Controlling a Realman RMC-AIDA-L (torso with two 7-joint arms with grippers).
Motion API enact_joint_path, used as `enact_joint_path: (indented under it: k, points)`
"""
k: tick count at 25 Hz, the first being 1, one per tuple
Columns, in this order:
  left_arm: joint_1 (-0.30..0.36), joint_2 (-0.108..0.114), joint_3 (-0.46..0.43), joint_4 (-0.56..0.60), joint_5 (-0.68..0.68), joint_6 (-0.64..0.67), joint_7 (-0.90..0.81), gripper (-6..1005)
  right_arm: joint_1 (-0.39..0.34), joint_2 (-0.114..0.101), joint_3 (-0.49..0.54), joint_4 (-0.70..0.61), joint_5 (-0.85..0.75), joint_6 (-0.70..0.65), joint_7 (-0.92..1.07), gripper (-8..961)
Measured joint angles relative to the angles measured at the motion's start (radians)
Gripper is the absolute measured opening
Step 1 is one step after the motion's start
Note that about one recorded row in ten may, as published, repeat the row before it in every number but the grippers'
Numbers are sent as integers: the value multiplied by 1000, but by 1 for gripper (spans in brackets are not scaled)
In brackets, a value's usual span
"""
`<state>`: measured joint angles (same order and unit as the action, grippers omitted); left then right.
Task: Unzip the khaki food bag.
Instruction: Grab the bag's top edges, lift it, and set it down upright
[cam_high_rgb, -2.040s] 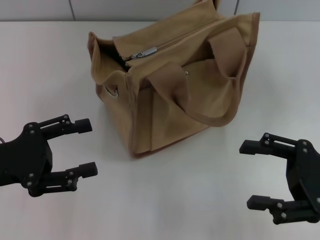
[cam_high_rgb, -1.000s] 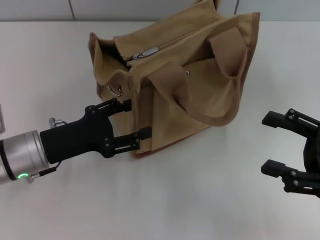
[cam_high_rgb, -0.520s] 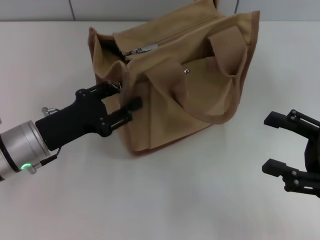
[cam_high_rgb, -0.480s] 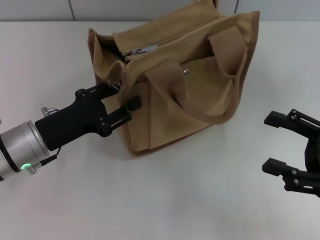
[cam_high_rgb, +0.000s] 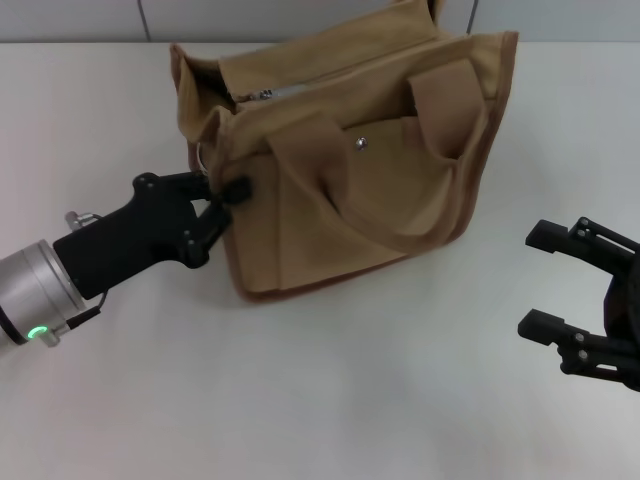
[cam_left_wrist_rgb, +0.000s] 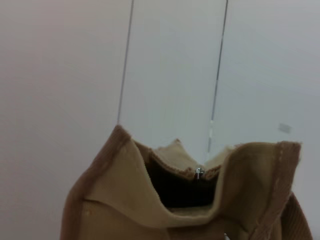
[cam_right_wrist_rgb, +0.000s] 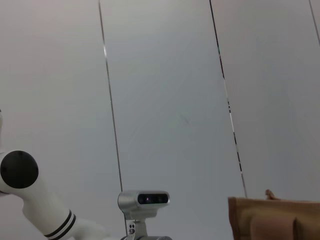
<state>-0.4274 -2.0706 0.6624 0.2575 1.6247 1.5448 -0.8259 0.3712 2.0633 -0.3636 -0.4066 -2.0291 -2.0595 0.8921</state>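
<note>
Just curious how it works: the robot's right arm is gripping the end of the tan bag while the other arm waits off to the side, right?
Wrong arm. In the head view the left gripper is closed on the end of the khaki food bag, while the right gripper waits off to the side, open.

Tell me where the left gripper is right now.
In the head view, the left gripper is at the left end of the khaki food bag, shut on that end's near corner, just below the side ring. The right gripper hangs open, apart on the right.
</note>
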Motion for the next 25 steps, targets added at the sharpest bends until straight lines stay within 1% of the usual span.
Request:
enact_joint_path:
  k: [2,5,9,12,13,14,15,16,17,18,19,20,21,22,23,24,25]
  points:
    - [6,1,-16,5,-7,5,5,222,0,0,0,8,0,8,-1,833]
    - [13,4,-41,27,-15,20,10,153,0,0,1,14,1,19,-1,833]
    - [18,6,-94,100,-21,46,5,61,1,1,3,18,3,28,-1,833]
    - [6,7,-142,168,-29,75,-20,60,2,1,10,29,17,43,-2,833]
    - [-8,9,-171,213,-46,119,-41,60,2,1,15,42,32,56,-2,832]
    - [-8,9,-171,213,-46,119,-41,59,2,1,15,42,32,56,-2,832]
    - [-25,11,-175,250,-68,191,-52,59,1,1,21,49,40,61,-2,832]
    - [-25,11,-175,250,-68,191,-52,59,1,1,28,55,45,64,-2,832]
    - [-34,13,-174,262,-75,227,-53,60,0,2,43,65,50,65,-2,832]
    - [-54,12,-156,273,-76,305,-44,60,-3,4,96,90,56,64,-2,832]
    - [-54,12,-156,273,-76,305,-44,60,-3,4,96,90,56,64,-2,832]
    - [-69,10,-98,273,-73,341,-26,61,-8,7,137,102,57,63,-2,832]
    - [-69,10,-98,273,-73,341,-26,61,-12,10,170,110,58,63,-2,832]
    - [-74,7,-56,268,-73,340,-16,61,-17,13,205,117,58,65,-3,832]
    - [-84,2,47,241,-74,321,25,62,-27,18,267,127,58,73,-13,832]
    - [-84,2,47,241,-74,321,25,62,-27,18,267,127,58,73,-13,832]
    - [-98,0,130,197,-78,289,73,62,-32,19,285,135,58,78,-25,832]
